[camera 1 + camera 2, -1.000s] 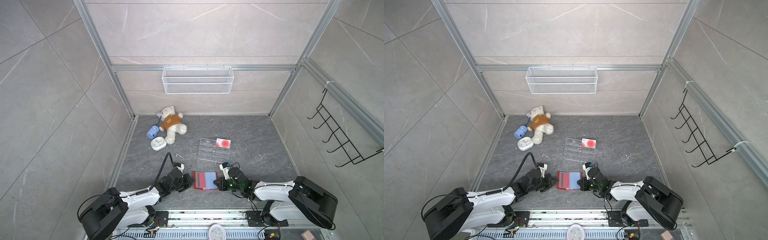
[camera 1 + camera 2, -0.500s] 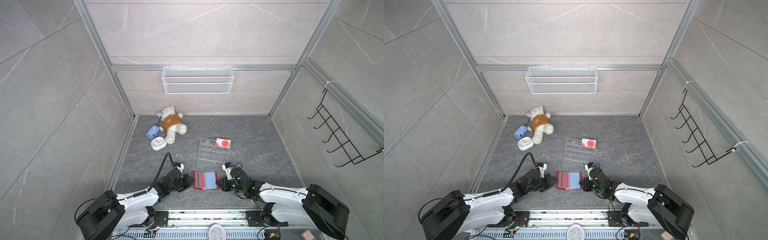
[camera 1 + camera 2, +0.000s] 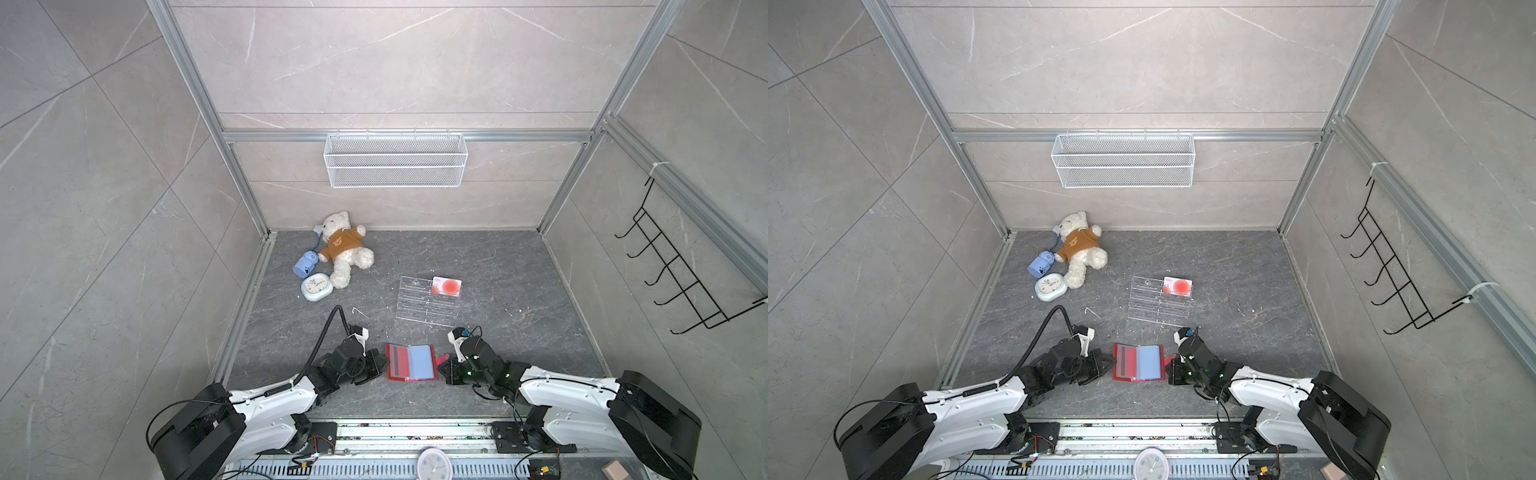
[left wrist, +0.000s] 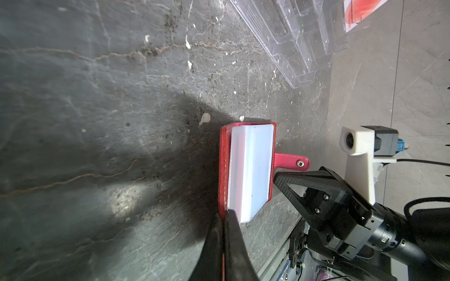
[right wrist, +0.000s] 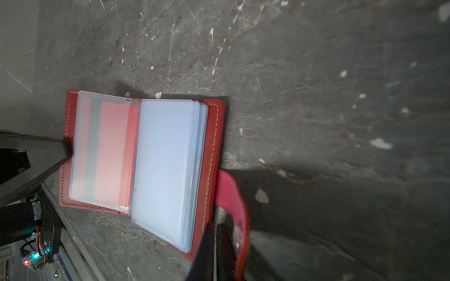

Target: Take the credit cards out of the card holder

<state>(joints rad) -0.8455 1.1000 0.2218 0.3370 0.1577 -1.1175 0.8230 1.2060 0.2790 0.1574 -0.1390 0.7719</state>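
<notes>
The red card holder (image 3: 411, 362) (image 3: 1138, 361) lies open on the grey floor, its pale blue sleeves (image 5: 168, 165) facing up. Through the left sleeve shows a credit card's back with a grey stripe (image 5: 107, 150). Another credit card (image 3: 446, 286) (image 3: 1177, 286), white with a red circle, lies on the clear acrylic rack (image 3: 419, 305). My left gripper (image 4: 224, 216) (image 3: 379, 365) is shut on the holder's left cover edge. My right gripper (image 5: 215, 231) (image 3: 444, 370) is shut at the right cover edge, under the curled snap tab (image 5: 233, 194).
At the back left lie a teddy bear (image 3: 343, 249), a blue toy (image 3: 305, 264) and a small clock (image 3: 316, 287). A wire basket (image 3: 395, 160) hangs on the back wall, black hooks (image 3: 681, 282) on the right wall. The metal front rail (image 3: 415, 432) runs in front of the holder.
My right gripper has drawn back a little from the sleeves to the holder's right edge and its arm has swung outward. The left gripper and the holder have stayed put.
</notes>
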